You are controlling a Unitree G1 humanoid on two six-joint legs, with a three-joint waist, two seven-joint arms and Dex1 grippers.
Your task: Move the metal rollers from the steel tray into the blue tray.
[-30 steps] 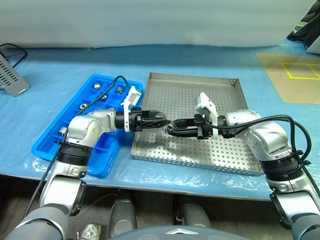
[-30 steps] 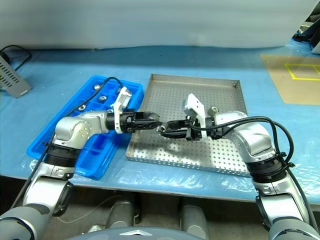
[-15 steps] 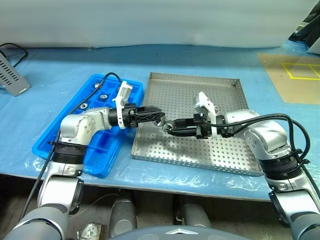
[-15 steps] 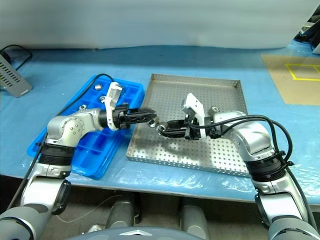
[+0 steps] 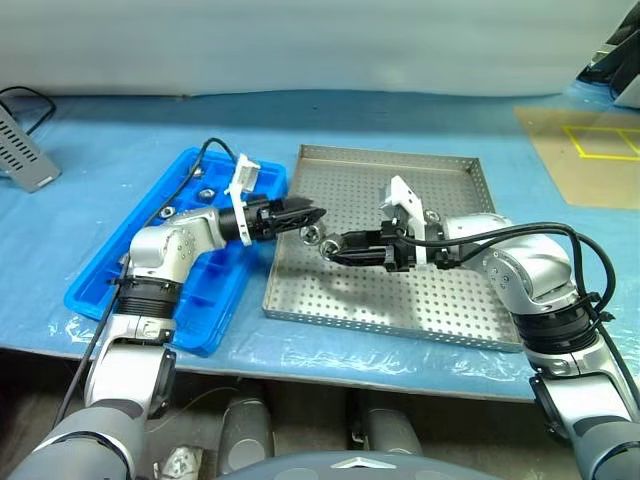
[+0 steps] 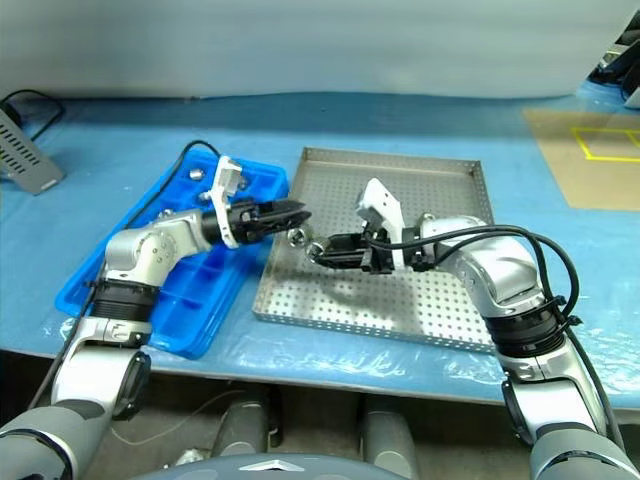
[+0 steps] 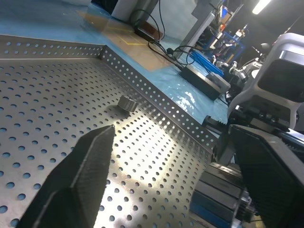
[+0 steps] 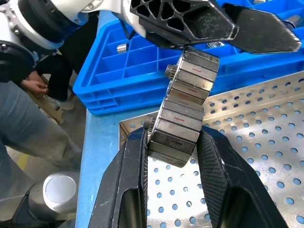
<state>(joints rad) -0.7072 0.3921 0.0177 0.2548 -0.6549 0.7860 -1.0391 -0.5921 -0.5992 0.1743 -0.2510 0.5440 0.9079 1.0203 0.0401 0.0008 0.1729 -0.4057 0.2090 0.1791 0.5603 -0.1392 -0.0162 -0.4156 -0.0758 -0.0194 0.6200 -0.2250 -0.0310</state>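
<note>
While the right claw (image 8: pixel 171 156) is clamped on a metal roller (image 8: pixel 184 109) above the steel tray (image 5: pixel 440 300), the left claw (image 5: pixel 312 214) is spread wide right at the roller's far end, empty. Another roller (image 7: pixel 127 103) lies in the tray; blue tray (image 5: pixel 100 275) behind left claw.
</note>
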